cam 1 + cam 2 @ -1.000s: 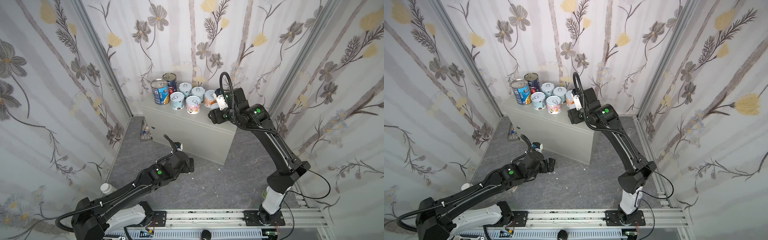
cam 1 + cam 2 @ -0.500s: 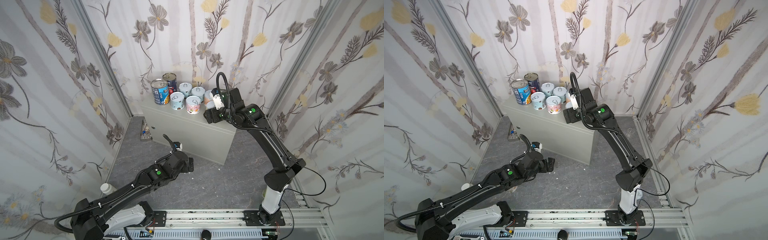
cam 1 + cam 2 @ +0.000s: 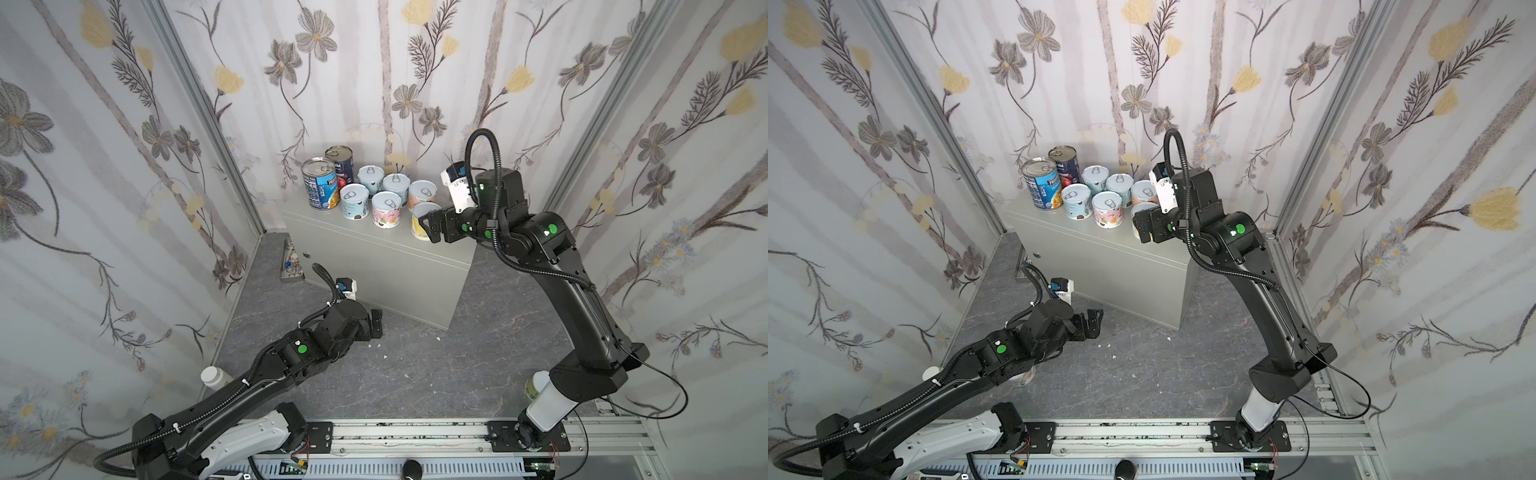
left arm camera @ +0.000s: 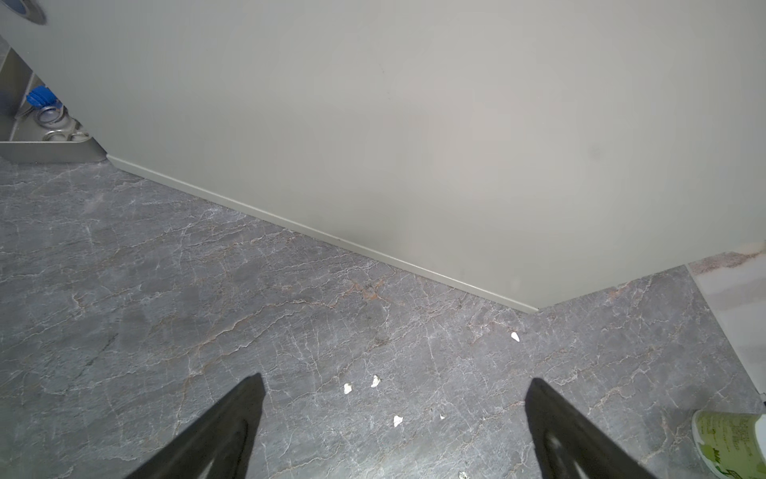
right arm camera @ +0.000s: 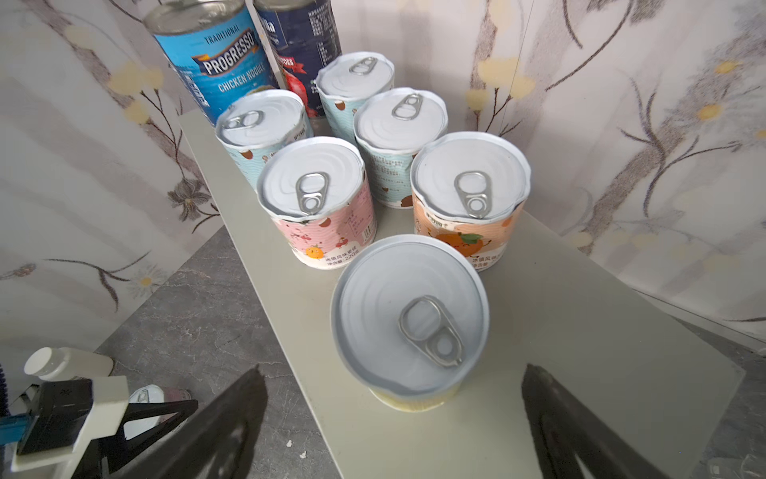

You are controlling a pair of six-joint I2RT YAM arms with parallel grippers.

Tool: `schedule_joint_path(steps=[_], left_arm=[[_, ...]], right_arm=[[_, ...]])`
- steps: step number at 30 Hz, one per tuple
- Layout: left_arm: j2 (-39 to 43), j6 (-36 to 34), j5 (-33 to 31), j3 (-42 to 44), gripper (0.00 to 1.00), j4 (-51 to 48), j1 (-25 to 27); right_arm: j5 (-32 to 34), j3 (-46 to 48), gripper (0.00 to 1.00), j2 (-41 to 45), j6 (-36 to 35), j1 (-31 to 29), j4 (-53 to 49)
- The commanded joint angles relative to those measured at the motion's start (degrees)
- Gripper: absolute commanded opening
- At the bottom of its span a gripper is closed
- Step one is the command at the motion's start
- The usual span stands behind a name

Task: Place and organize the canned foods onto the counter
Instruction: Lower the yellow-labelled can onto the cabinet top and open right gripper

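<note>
- The counter [image 3: 374,266] carries eight cans, all upright, gathered at its left end and back edge.
- A blue tall can [image 3: 319,185] stands at the counter's left end, and a navy-red tall can [image 3: 341,162] stands just behind it, against the back edge.
- Three pale blue cans [image 3: 354,201] sit just right of the tall ones.
- A pink can [image 5: 319,199] and an orange can [image 5: 470,195] come next, side by side towards the counter's middle.
- A yellow can [image 5: 408,319] stands on the counter top just in front of the orange one, nearest the counter's front edge and apart from its neighbours.
- The right tool [image 3: 428,227] hovers over the counter with its jaws spread wide on either side of the yellow can. The right wrist view shows a gap at each side, so it grips nothing.
- The left tool [image 4: 393,381] is low over the floor [image 4: 207,290] in front of the counter's front face, with its jaws wide apart and nothing between them.
- On the floor in front of the counter, one short can [image 5: 145,396] is partly hidden by the left arm.
- A white bottle [image 3: 216,376] stands on the floor, well away from the counter.
</note>
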State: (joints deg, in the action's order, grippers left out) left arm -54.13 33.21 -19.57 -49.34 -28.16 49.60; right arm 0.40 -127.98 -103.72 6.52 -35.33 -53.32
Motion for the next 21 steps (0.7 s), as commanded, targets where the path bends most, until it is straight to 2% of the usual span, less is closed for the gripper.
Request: schedule_joint_path(steps=[1,3,6,12,17,21], left_arm=[[1.1,0.2,-1.4,-1.2,1.0,-1.0,-0.1],[1.8,0.2,-1.6,-1.9,1.0,-1.7,-0.1],[2.3,0.4,-1.6,-3.0,1.0,-2.9,0.0],[2.4,0.5,-2.0,-3.0,1.0,-3.7,-0.1],[1.2,0.1,-2.7,-3.3,1.0,-3.6,-0.2],[0.7,-0.5,-4.0,-3.5,1.0,-3.5,-0.2]], right_arm=[[1.5,2.1,0.85,3.2,-0.3,0.0,3.3],[1.3,6.8,0.74,7.0,-0.5,0.0,6.1],[0.4,17.6,0.63,15.0,-1.0,0.2,13.1],[-7.9,33.8,0.46,25.2,-1.9,4.2,22.1],[-17.7,41.3,0.47,28.3,-2.6,8.9,26.2],[-19.8,43.7,0.52,27.9,-4.0,9.3,28.3]])
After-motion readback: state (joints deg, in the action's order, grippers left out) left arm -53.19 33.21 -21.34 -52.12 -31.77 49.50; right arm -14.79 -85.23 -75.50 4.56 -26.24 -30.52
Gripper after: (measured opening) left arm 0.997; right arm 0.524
